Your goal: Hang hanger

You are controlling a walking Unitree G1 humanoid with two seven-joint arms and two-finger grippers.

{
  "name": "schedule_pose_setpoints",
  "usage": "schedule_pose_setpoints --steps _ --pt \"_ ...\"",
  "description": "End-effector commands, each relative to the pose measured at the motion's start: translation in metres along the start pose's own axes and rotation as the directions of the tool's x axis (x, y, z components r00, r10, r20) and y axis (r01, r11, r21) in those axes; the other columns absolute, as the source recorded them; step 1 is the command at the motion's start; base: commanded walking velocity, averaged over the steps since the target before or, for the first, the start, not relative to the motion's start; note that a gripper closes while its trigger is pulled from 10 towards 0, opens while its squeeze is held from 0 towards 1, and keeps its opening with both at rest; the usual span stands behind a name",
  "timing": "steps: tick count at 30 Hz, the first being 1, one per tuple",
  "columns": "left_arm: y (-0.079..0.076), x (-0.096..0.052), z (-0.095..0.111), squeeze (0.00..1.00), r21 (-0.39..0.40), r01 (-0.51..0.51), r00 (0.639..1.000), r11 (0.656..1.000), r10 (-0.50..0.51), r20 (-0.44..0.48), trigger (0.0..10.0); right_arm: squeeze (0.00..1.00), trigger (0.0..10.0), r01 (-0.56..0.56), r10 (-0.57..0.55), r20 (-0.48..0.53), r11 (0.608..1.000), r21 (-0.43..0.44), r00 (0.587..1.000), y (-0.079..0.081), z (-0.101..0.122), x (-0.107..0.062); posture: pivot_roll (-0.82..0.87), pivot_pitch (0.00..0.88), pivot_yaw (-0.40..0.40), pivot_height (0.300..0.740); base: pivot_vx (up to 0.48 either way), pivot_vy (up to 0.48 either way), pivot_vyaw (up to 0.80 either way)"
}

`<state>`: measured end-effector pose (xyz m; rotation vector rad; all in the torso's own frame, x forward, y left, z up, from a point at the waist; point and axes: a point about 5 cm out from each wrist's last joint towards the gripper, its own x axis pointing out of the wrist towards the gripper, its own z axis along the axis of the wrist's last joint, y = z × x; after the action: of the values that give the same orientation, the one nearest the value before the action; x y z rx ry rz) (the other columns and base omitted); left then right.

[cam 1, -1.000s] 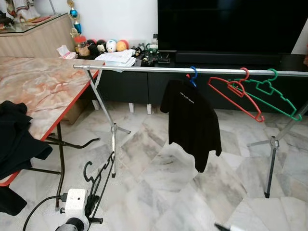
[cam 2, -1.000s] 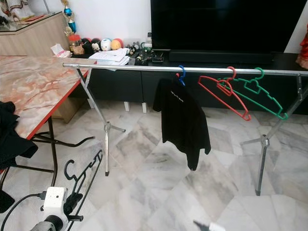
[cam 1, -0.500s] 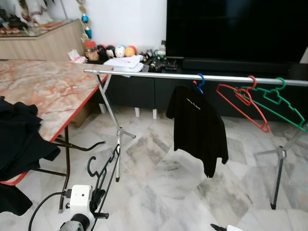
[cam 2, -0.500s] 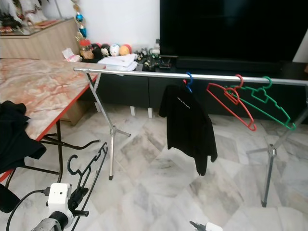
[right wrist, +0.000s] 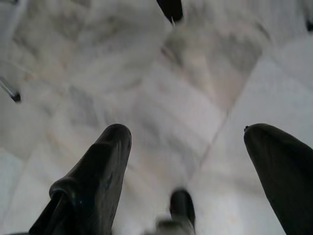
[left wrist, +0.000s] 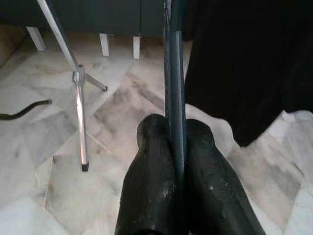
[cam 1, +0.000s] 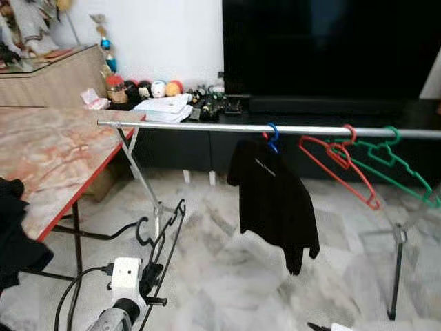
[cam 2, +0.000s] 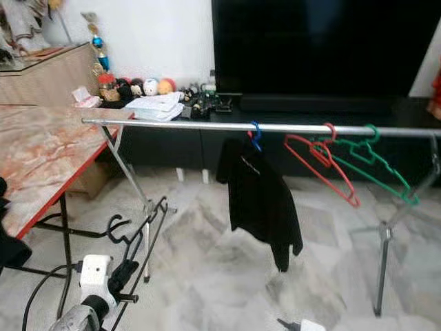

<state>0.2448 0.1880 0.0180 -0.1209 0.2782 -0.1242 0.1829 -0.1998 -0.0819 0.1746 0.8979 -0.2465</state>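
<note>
You are mid-carry: the black hanger (cam 1: 162, 231) is not yet on the rail (cam 1: 207, 127). Your left claw (left wrist: 174, 161) is clenched on the hanger's bar, which runs up from between its fingers (left wrist: 151, 176), hook uppermost, below the rail's bare stretch beside the black shirt (cam 1: 274, 200). Next, I judge, you must raise it so the hook clears and drops over the rail. Your right claw (right wrist: 183, 161) hangs released above the floor.

Table (cam 1: 48, 148) at left, rail (cam 1: 207, 127) across — shirt (cam 1: 274, 200) and two hangers (cam 1: 358, 165) on it, toward right.
</note>
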Motion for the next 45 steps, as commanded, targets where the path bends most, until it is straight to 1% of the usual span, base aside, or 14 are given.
schedule_pose_setpoints --steps 1,5,15,28,32,37,40,45 --pt "0.0103 -0.0015 0.004 0.0 0.013 -0.032 0.999 0.999 0.032 0.001 10.0 0.0 10.0 -0.046 0.046 -0.005 0.999 -0.011 0.999 0.0144 -0.0005 0.0005 0.04 0.0 0.044 0.74 0.409 0.0 0.0" --pt "0.0102 -0.0011 0.0046 0.0 0.01 -0.033 0.999 0.999 0.033 0.003 10.0 0.0 10.0 -0.051 0.051 0.004 0.999 -0.015 0.999 0.0156 0.0029 0.0012 0.04 0.0 0.048 0.74 0.409 0.0 0.0" --pt "0.013 0.001 0.0091 0.0 0.017 -0.037 0.999 0.999 0.037 0.011 10.0 0.0 10.0 -0.062 0.062 -0.003 0.997 -0.039 0.998 0.0177 0.0016 0.001 0.05 0.0 0.052 0.74 0.411 0.0 0.0" --pt "0.0091 0.0009 0.0077 0.0 0.008 -0.039 0.999 0.999 0.039 0.013 10.0 0.0 10.0 -0.082 0.082 -0.006 0.994 -0.067 0.997 0.0178 0.0029 0.0013 0.05 0.006 0.042 0.74 0.439 0.0 0.0" --pt "0.0108 0.0016 0.0087 0.0 0.017 -0.064 0.998 0.998 0.063 0.018 10.0 0.0 10.0 -0.095 0.095 -0.006 0.993 -0.077 0.995 0.0189 0.0039 0.0014 0.05 0.016 0.039 0.74 0.384 0.0 0.0" --pt "0.0134 0.002 0.0081 0.0 0.014 -0.083 0.996 0.996 0.083 0.014 10.0 0.0 10.0 -0.105 0.105 -0.007 0.991 -0.084 0.994 0.0197 0.0044 0.0015 0.05 0.018 0.038 0.74 0.049 0.0 0.0" --pt "0.0132 0.0017 0.009 0.0 0.025 -0.089 0.996 0.996 0.089 0.023 10.0 0.0 10.0 -0.111 0.111 -0.009 0.99 -0.09 0.994 0.0199 0.0048 0.0016 0.06 0.021 0.037 0.74 0.0 0.0 0.0" --pt "0.0106 0.0015 0.0073 0.0 0.032 -0.088 0.996 0.996 0.087 0.021 10.0 0.0 10.0 -0.122 0.122 -0.009 0.987 -0.106 0.992 0.0204 0.0057 0.0017 0.06 0.021 0.037 0.74 0.0 -0.454 0.0"
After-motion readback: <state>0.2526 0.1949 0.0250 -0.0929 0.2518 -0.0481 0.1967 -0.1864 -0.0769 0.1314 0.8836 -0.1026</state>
